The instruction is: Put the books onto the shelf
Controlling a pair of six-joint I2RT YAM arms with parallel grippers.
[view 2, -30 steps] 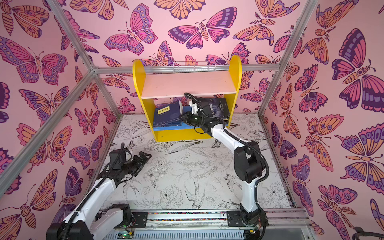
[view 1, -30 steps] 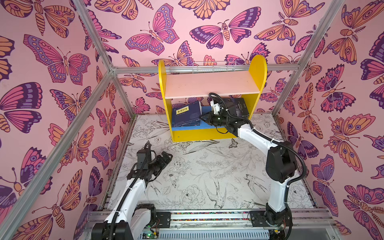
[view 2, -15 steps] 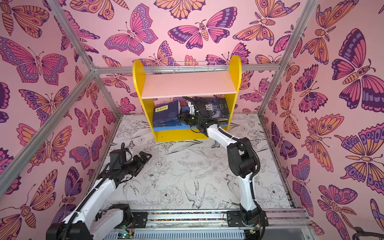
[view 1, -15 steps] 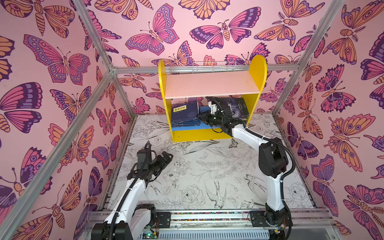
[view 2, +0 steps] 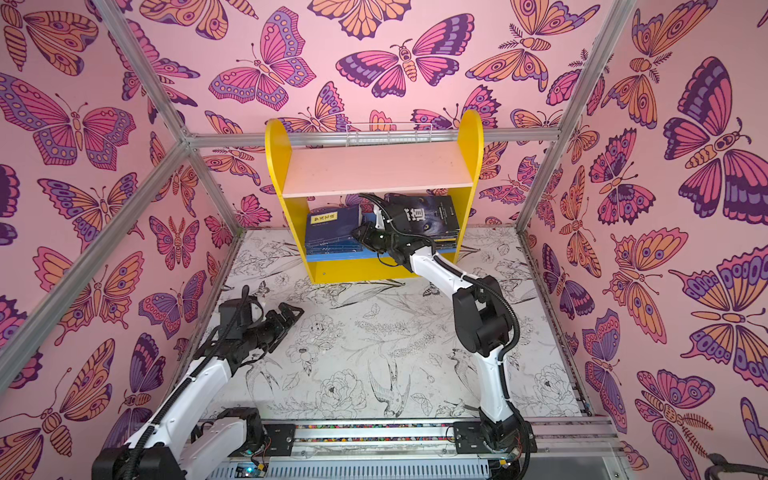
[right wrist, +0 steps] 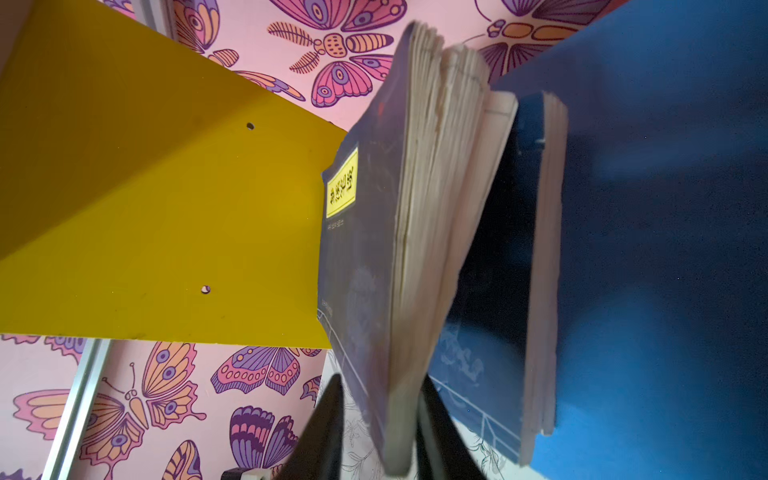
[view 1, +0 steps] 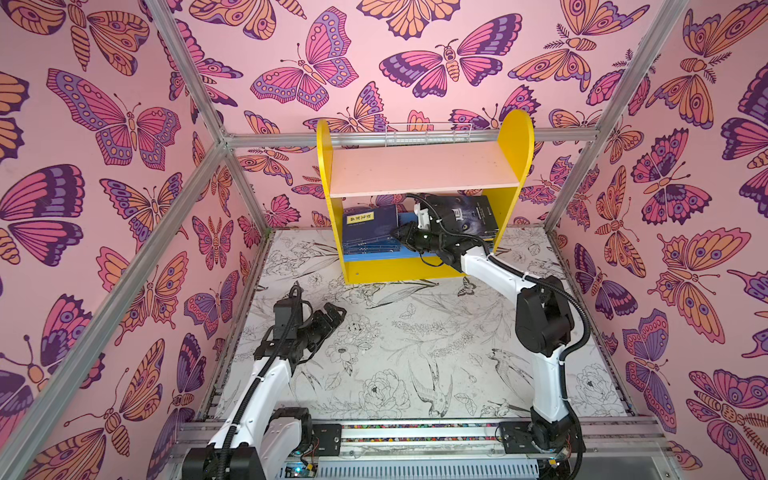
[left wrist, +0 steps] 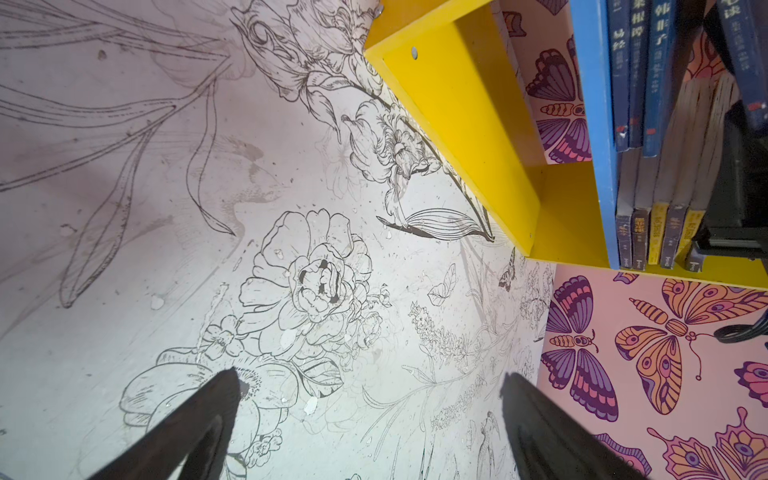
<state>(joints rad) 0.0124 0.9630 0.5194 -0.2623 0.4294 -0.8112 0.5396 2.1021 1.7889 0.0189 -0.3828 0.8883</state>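
Reaches the right gripper (view 1: 401, 237) (view 2: 360, 235) (right wrist: 382, 380) into the lower tier of the shelf (view 1: 515, 137) (view 2: 471, 137), between the two groups of books (left wrist: 648, 232) standing on the blue lower board (view 1: 374, 257). Straddles there, by the right wrist view, the bottom edge of a navy book with a yellow title label (right wrist: 365, 249) (view 1: 370, 226) (view 2: 332, 226): jaws parted, one finger (right wrist: 324, 419) just clear of the cover with a sliver of mat showing between, the other against the page edges, so no clamp on it, though blurred by motion. Leans that book, with thin navy neighbours, toward the shelf's left yellow side, cover tilted up to the camera in both top views. Shows a black-covered book (view 1: 473, 212) (view 2: 432, 212) with an animal's eye on it leaning at the right end of the same tier, more books stacked behind. Holds the left gripper (view 1: 330, 318) (view 2: 291, 313) (left wrist: 370, 382) low over the floral mat (view 1: 415, 353) (view 2: 374, 353), well apart from the shelf, jaws spread wide over bare mat in the left wrist view.
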